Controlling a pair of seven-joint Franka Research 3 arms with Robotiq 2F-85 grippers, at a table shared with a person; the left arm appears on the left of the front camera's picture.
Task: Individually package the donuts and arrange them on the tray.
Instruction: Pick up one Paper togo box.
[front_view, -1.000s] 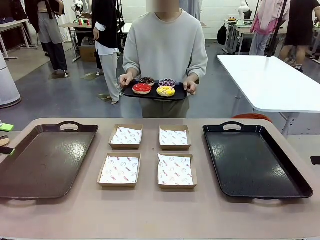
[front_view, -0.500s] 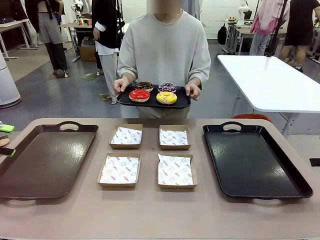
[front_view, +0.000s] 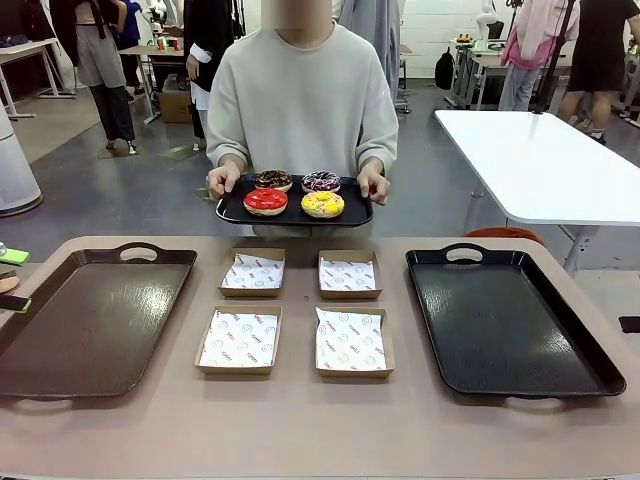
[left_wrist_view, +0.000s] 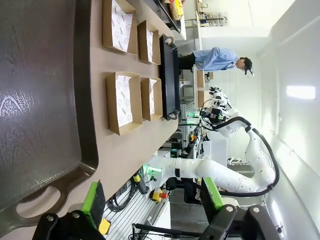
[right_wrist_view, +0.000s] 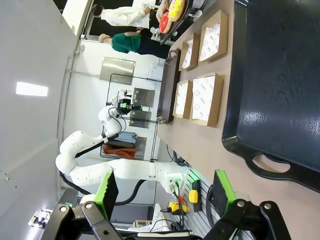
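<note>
Left gripper (left_wrist_view: 152, 196) and right gripper (right_wrist_view: 165, 189) both hang released, empty; if the person's small tray (front_view: 232, 211) tips, the donuts (front_view: 265, 200) could slide off short of the boxes (front_view: 240, 340)

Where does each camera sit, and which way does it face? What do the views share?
Front view: at the robot's table edge, facing the person's hands holding four ring donuts on a small black tray.
Left wrist view: on the left wrist, rolled sideways, past the open left tool, over the large brown tray towards the right arm.
Right wrist view: mirrored: open right tool, large black tray, left arm.
All share four paper-lined cardboard boxes.
</note>
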